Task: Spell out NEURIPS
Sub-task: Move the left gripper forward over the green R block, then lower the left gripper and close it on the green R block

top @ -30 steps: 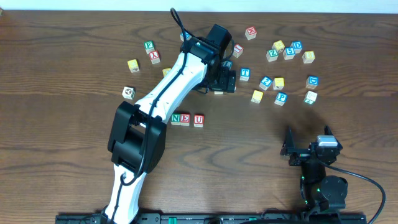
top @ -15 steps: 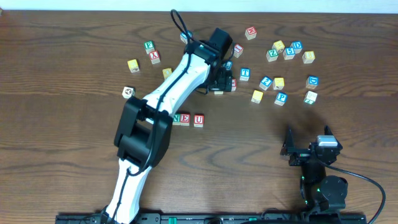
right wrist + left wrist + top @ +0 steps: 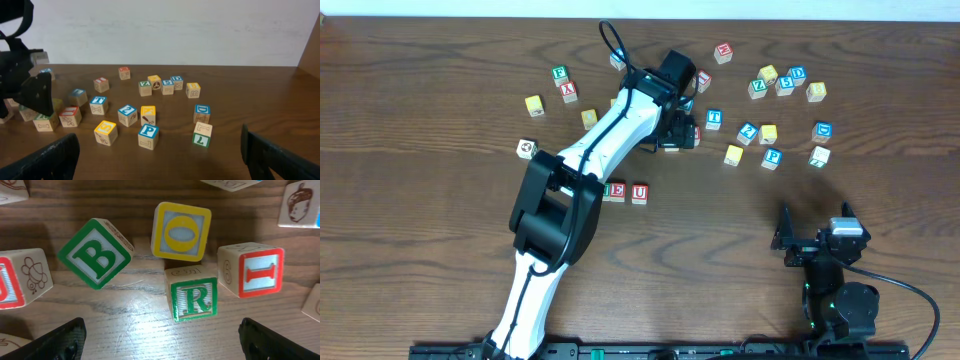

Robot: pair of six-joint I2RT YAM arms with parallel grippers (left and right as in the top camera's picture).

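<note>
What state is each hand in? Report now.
Left hand: open, holding nothing, close to the green R cube.
Right hand: open, holding nothing.

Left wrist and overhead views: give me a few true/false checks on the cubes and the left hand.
The R cube has a green letter. True.
The left hand is shut on the R cube. False: it is open, holding nothing.
The I cube lies right of the R cube in the left wrist view. True.
The U cube sits left of the E cube, seen from overhead. False: it sits right of it.
</note>
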